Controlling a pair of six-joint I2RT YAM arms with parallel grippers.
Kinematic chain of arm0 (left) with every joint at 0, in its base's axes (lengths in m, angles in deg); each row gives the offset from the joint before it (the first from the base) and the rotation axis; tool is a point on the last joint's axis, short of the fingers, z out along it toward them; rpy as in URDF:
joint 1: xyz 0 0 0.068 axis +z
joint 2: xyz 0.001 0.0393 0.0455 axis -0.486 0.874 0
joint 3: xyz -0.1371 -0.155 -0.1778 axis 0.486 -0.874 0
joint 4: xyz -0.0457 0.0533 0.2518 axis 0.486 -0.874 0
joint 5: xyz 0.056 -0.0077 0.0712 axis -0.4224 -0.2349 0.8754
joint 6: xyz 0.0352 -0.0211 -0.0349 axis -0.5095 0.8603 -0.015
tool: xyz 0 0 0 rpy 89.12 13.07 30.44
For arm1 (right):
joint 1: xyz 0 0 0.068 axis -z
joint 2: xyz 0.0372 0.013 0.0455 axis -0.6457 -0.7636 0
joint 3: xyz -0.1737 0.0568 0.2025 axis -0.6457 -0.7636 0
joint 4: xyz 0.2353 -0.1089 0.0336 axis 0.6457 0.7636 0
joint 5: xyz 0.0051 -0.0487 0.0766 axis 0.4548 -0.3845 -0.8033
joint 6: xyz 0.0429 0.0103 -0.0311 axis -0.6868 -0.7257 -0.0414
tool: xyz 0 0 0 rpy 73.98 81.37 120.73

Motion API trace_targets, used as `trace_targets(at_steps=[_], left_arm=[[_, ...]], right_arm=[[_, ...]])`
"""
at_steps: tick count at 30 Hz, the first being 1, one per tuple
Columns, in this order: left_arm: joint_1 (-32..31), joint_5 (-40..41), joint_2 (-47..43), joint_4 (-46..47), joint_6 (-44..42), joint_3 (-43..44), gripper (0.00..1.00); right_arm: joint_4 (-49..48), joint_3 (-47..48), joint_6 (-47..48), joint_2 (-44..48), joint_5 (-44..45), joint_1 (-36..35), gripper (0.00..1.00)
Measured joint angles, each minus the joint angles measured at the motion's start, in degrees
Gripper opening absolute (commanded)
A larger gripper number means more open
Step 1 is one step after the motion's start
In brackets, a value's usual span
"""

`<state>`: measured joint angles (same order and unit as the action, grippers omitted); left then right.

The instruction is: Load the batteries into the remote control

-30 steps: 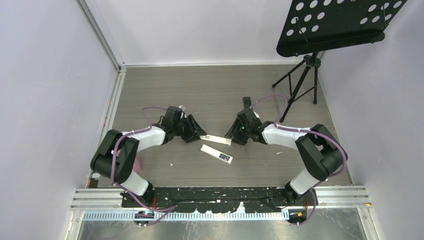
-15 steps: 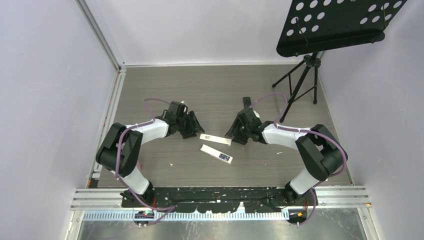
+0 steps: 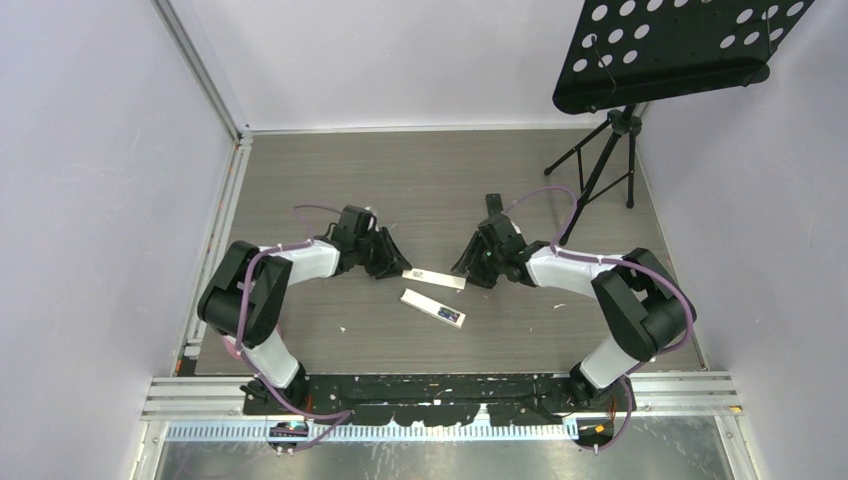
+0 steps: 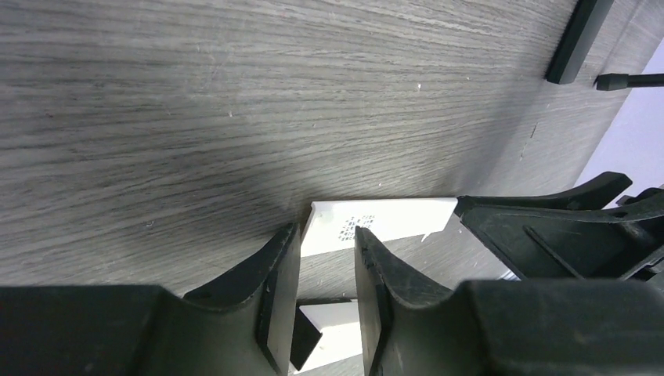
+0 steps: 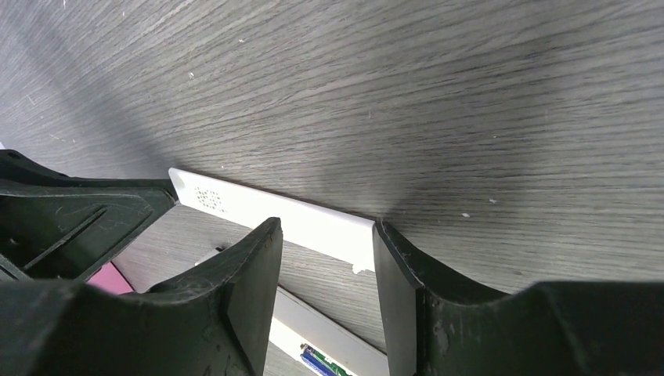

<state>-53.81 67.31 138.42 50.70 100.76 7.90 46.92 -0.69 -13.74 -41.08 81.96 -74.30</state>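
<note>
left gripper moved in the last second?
Yes, slightly. The left gripper moved down a little toward the table, while the remote stayed put.

The left gripper (image 4: 325, 235) fills the bottom of the left wrist view, its two black fingers (image 4: 270, 282) parted with a clear gap between them and nothing held. Just beyond the fingertips a flat white strip (image 4: 384, 219) with a small patch of print lies on the grey wood-grain table (image 4: 235, 94). The black right gripper (image 4: 501, 227) comes in from the right, its fingers at the strip's far end. A second white piece (image 4: 337, 329) shows low in the gap, too hidden to identify. At top right a black bar (image 4: 575, 39) and a thin rod (image 4: 630, 78) rest on the table.
</note>
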Motion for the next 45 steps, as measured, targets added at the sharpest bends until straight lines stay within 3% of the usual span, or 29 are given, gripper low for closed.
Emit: trace_targets(at_steps=[20,26,31,45], left_arm=[[-1.79,-1.42,-6.43,-1.77,1.33,-1.55,0.30],[-1.90,-1.55,-8.41,-2.86,1.31,-2.16,0.25],[-2.19,-2.12,-11.21,-4.83,1.40,-4.39,0.19],[-2.67,-3.58,-18.60,-5.14,4.52,-11.74,0.19]], right_arm=[[5.22,-1.20,-0.07,3.67,-0.59,-0.83,0.51],[8.09,-1.88,-0.07,7.74,-0.61,-2.40,0.51],[9.03,-3.21,-0.15,10.69,-0.66,-3.76,0.51],[10.56,-5.09,-1.62,13.44,-0.68,-7.50,0.51]])
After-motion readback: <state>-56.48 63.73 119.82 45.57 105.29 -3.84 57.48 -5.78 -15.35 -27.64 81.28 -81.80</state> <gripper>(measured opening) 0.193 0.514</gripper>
